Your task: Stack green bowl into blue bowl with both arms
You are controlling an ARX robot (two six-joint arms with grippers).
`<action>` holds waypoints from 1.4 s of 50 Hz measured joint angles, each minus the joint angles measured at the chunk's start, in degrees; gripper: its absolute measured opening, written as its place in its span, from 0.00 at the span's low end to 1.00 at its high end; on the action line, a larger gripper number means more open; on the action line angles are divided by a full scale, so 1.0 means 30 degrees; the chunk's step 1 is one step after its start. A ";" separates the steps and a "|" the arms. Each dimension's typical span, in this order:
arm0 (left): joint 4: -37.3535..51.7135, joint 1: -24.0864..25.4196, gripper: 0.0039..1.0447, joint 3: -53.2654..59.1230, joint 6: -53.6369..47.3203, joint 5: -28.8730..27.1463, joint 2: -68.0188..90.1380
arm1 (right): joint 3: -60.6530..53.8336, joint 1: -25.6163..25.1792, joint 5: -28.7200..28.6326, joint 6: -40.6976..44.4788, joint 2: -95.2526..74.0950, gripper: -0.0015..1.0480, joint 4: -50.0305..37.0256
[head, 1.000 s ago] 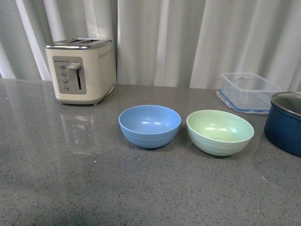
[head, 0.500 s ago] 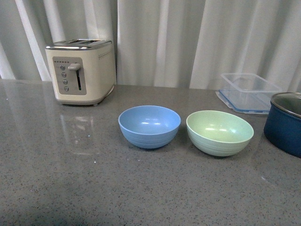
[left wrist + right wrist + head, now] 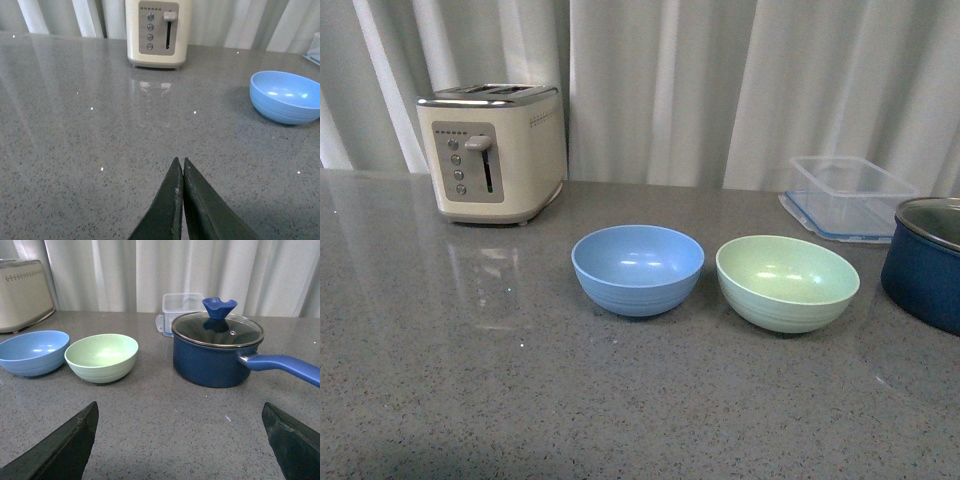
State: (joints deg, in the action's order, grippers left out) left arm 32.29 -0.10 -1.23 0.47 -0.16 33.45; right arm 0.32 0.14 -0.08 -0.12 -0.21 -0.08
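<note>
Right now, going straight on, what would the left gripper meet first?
Probably the toaster, though depth is unclear; the left gripper points at it, with the blue bowl off its line.

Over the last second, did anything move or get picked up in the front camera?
Nothing visibly changed. The blue bowl and the green bowl stand side by side on the counter as before, both empty and not yet stacked. The toaster, the clear box and the dark blue pot kept their places. No arm shows in the front view.
</note>
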 joint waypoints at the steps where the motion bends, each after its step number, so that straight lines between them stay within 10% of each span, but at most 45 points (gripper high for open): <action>1: -0.0087 0.0000 0.03 0.0000 -0.0007 0.0015 -0.0153 | 0.0000 0.0000 0.0007 -0.0007 0.0000 0.90 0.0000; 70: -1.0739 0.0000 0.03 0.0007 -0.0007 0.0036 -1.1074 | 0.0000 0.0000 -0.0007 0.0000 0.0000 0.90 0.0000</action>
State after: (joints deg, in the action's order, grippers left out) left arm 0.08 -0.10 -1.21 0.45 -0.05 0.23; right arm 0.32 0.14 -0.10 -0.12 -0.21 -0.08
